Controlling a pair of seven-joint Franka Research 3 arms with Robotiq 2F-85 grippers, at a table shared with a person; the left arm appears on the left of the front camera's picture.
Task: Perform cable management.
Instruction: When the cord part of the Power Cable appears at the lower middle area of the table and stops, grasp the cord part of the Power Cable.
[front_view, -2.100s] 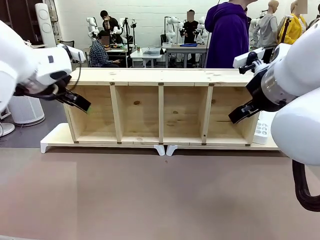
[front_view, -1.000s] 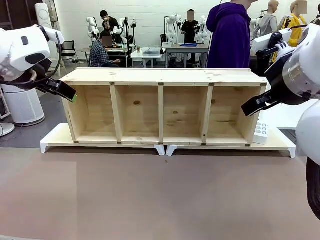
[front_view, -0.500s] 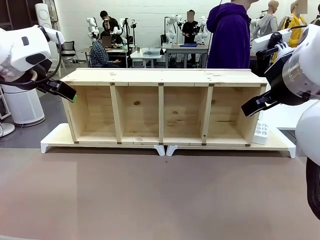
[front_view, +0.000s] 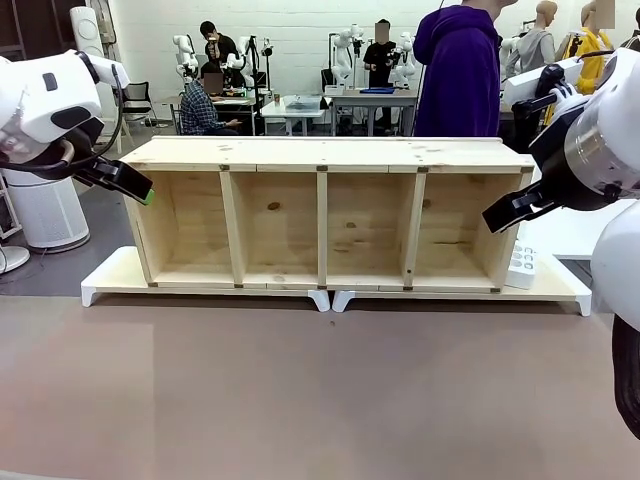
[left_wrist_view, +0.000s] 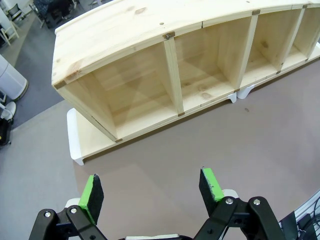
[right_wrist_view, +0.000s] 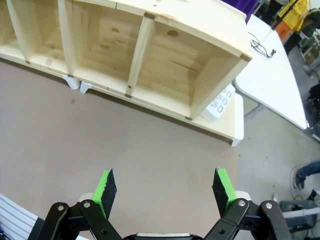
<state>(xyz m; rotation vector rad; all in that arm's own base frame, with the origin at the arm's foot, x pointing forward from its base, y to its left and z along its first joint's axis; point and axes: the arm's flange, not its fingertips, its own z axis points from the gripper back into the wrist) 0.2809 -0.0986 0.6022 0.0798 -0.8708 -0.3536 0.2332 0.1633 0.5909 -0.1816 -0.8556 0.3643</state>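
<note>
A wooden shelf unit (front_view: 320, 152) with several open bays lies on its side on white boards (front_view: 110, 275) across the table. My left gripper (front_view: 140, 190) hovers open at the shelf's upper left corner, and its wrist view looks down between green pads (left_wrist_view: 91, 192) at the left bays (left_wrist_view: 145, 85). Off the shelf's right end, my right gripper (front_view: 500, 212) hangs open and empty, above the brown tabletop (right_wrist_view: 150, 150). A thin black wire-like thing (right_wrist_view: 260, 42) lies on the white side table; I cannot tell whether it is the cable.
A small white power strip (front_view: 521, 265) (right_wrist_view: 218, 104) leans beside the shelf's right end. A person in a purple hoodie (front_view: 460, 70) stands behind the shelf. The brown tabletop (front_view: 320, 390) stretches in front of the shelf.
Since the earliest frame both arms have drawn outward, the left up and to the left, the right to the right. Over the last second nothing has moved.
</note>
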